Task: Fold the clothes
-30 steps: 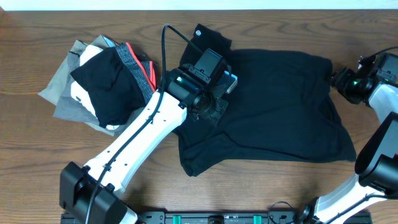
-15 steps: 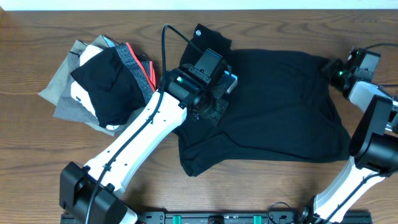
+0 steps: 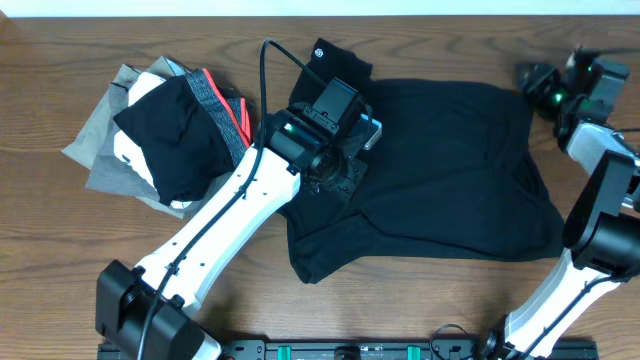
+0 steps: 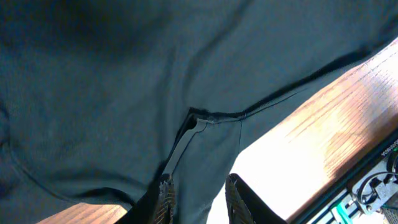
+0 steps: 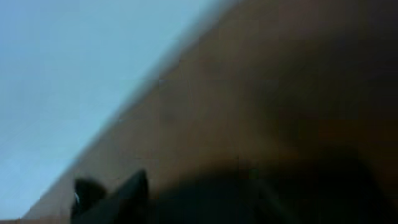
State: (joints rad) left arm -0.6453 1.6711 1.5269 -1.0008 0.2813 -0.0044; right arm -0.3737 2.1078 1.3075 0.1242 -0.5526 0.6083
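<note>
The clothes, a black shirt [image 3: 450, 170], lie spread over the middle and right of the wooden table. A part of the shirt with a small round white logo [image 3: 320, 53] sticks out at the back. My left gripper [image 3: 350, 120] hovers over the shirt's left part. In the left wrist view, its fingers [image 4: 165, 200] stand narrowly apart with nothing between them. My right gripper [image 3: 532, 78] hovers off the shirt's back right corner. The right wrist view is blurred, showing one dark finger [image 5: 118, 196] over brown wood.
A pile of other garments [image 3: 170, 130], grey, black, white and one with a red-striped band, lies at the left. A black cable [image 3: 265, 70] loops up behind the left arm. The arms' base rail [image 3: 340, 350] runs along the front table edge.
The right gripper has moved from the shirt's right edge toward the back, past the back right corner and off the fabric. The left arm and the shirt stay still.
</note>
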